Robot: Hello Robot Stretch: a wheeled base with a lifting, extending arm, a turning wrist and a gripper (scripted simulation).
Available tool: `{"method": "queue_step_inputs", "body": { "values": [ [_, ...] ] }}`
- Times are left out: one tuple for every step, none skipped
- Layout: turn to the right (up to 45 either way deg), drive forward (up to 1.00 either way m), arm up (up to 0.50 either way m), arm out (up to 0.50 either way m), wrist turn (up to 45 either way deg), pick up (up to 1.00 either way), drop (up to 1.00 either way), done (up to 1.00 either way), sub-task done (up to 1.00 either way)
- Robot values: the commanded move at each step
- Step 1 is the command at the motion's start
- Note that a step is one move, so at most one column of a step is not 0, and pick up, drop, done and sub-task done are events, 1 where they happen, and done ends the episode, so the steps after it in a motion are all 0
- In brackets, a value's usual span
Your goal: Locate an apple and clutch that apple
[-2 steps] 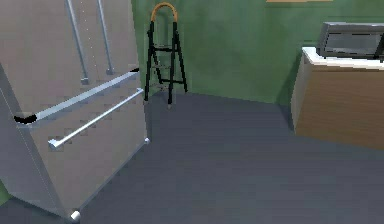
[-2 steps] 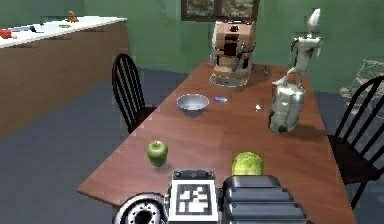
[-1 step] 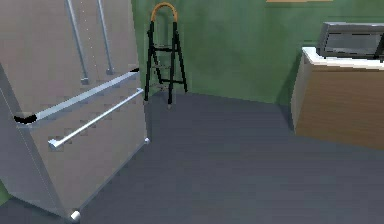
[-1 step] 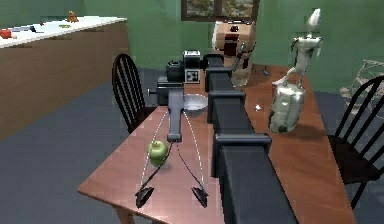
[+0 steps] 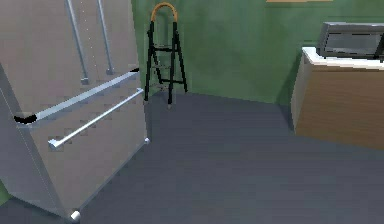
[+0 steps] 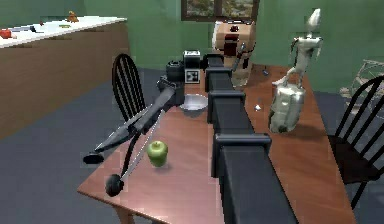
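A green apple (image 6: 158,152) lies on the brown wooden table (image 6: 185,185) near its front left edge in the arm side view. The dark arm bar runs up the table's middle to two white marker squares (image 6: 190,68). From there the gripper (image 6: 104,171) reaches down and left, and its thin fingers (image 6: 93,157) end just left of the apple at the table's edge. I cannot tell whether it holds anything, nor whether it touches the apple.
On the table stand a grey bowl (image 6: 196,102), a silver vessel (image 6: 288,103), a white figure (image 6: 310,38) and a brown-white object (image 6: 231,40). Dark chairs (image 6: 126,82) flank it. The forward view has a fridge (image 5: 70,95), a stepladder (image 5: 164,55), a counter with a microwave (image 5: 350,40) and open grey floor.
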Motion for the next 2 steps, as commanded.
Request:
{"method": "queue_step_inputs", "body": {
  "values": [
    [0.0,0.0,0.0,0.0,45.0,0.0,0.0,0.0,0.0],
    [0.0,0.0,0.0,0.0,45.0,0.0,0.0,0.0,0.0]
  ]
}}
